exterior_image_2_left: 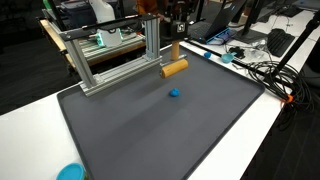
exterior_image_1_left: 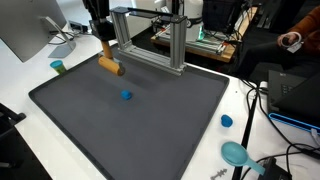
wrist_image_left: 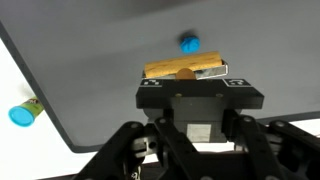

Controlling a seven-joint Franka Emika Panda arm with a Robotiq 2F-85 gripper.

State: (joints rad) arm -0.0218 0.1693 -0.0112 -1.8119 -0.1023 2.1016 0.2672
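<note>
Dark mat (exterior_image_1_left: 150, 130) covers the tabletop. At the upper left of an exterior view, the gripper (exterior_image_1_left: 103, 45) is clamped on a wooden piece (exterior_image_1_left: 111, 67), with a small blue object (exterior_image_1_left: 126, 96) near it toward centre.

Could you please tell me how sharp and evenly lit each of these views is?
In both exterior views the light is soft and even, the mat shows no glare, and the wooden block looks slightly soft; in the wrist view the white table is blown out, the blue piece is blurred, and the body of the gripper is dark and out of focus.
</note>
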